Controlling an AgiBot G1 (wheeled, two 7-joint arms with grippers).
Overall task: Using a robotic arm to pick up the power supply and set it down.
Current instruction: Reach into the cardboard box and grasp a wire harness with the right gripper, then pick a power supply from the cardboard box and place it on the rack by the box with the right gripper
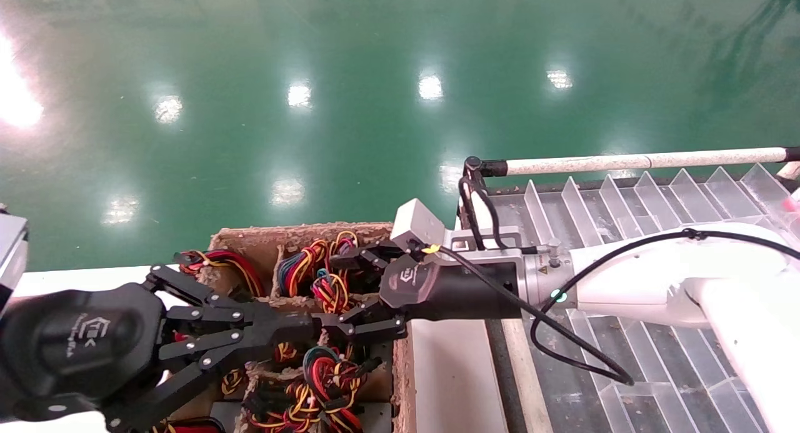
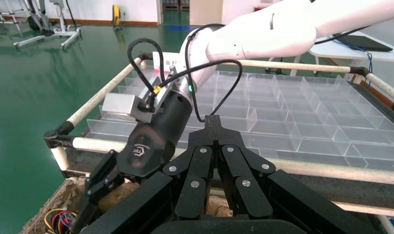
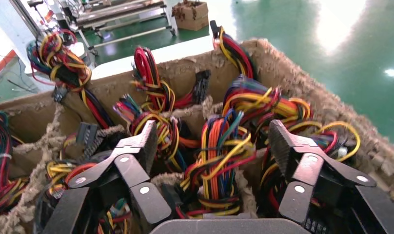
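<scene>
1. the right gripper (image 1: 356, 286) hangs over the cardboard box (image 1: 400, 370), fingers (image 3: 136, 146) spread wide either side of a wire bundle (image 3: 219, 161), gripping nothing.
2. the power supply's body is buried in a divider cell; only its twisted wires show, standing upward, so i cannot tell its long axis.
3. the left gripper (image 1: 350, 327) reaches in alongside, fingers drawn together.
4. a clear compartment tray (image 1: 656, 195) lies beside the box.

The right gripper (image 1: 359, 289) reaches level over the box (image 1: 400, 370) (its far corner), fingers (image 3: 141, 144) spread wide. The left gripper (image 1: 381, 327) stretches beside it above the box, fingers pressed together.
</scene>
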